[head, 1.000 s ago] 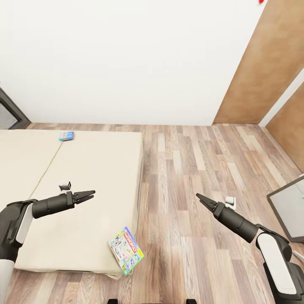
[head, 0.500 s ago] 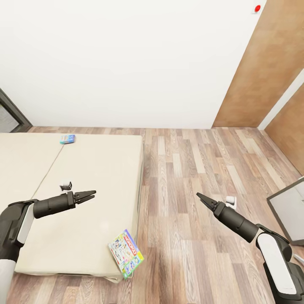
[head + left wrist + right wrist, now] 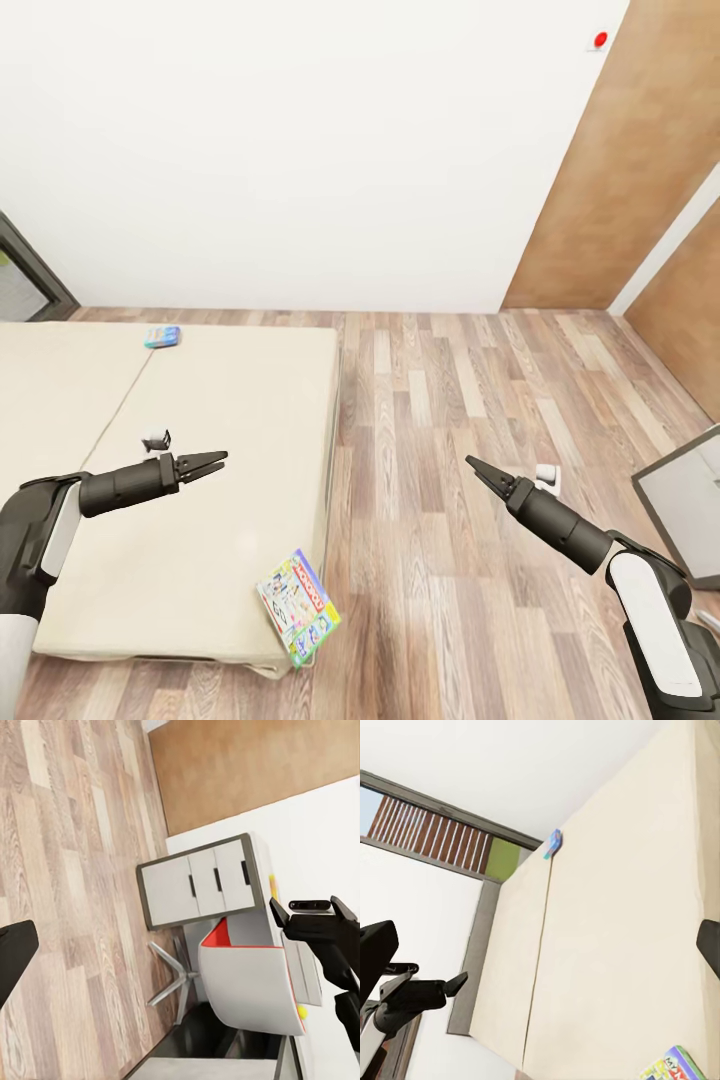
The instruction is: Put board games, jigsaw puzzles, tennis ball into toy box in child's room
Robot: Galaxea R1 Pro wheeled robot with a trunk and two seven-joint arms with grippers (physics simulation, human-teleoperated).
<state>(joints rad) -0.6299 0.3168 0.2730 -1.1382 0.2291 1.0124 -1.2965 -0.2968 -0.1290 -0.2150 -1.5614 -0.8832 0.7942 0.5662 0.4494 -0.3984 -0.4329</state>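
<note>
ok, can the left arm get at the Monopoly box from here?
Probably yes. The Monopoly box lies at the bed's near corner, nothing over it, and the open left gripper hangs above the mattress beyond it.

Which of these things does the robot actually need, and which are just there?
Part of the job:
- Monopoly box, overhanging the bed's corner
- light-blue game box, far end of the bed
- table with white drawers

Just there:
- white swivel chair
- brown wooden door
- wood-plank floor

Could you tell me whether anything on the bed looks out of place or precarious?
Yes: the Monopoly box sits askew at the bed's near corner, partly overhanging the edge above the floor. The small blue box lies flat near the far edge.
</note>
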